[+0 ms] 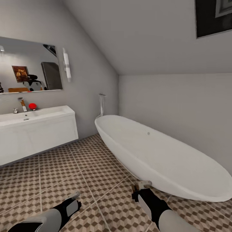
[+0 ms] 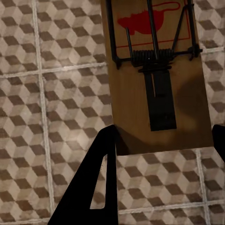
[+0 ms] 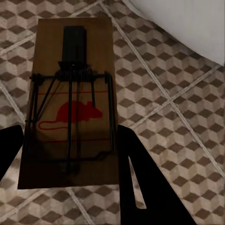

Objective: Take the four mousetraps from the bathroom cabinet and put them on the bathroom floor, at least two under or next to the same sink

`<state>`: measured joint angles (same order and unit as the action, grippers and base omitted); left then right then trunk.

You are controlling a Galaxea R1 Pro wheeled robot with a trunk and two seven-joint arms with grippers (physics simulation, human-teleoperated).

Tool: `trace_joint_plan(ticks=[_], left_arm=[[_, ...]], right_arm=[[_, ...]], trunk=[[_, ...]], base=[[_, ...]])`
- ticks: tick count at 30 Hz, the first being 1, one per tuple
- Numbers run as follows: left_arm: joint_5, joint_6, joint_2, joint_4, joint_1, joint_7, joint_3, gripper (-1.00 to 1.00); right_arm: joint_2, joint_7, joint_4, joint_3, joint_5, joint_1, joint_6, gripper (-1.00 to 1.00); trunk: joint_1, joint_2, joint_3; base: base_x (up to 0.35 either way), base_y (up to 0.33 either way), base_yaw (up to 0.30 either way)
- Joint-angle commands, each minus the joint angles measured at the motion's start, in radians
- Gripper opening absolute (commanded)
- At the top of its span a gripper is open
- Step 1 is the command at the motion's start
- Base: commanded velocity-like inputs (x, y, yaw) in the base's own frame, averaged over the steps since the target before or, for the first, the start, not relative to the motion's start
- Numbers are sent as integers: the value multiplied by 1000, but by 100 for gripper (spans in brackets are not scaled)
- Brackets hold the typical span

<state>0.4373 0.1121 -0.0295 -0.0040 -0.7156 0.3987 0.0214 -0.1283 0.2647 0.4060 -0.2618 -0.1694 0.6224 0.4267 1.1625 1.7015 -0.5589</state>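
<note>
Right end effector (image 3: pixel 70 154) clamping mousetrap (image 3: pixel 70 101), patterned bathroom floor (image 3: pixel 178 140), white bathtub (image 3: pixel 187 23) edge
</note>
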Motion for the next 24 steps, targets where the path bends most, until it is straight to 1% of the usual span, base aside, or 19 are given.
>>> trace_joint_plan(ticks=[1, 24], left_arm=[[-3, 5, 0, 0, -1, 6, 2, -100], [1, 6, 2, 0, -1, 6, 2, -100]], right_arm=[[1, 10, 2, -8, -13, 0, 4, -100], [-1, 10, 2, -8, -14, 0, 4, -100]], trunk=[[1, 1, -1], [1, 1, -1]], base=[[323, 0, 272], [323, 0, 272]])
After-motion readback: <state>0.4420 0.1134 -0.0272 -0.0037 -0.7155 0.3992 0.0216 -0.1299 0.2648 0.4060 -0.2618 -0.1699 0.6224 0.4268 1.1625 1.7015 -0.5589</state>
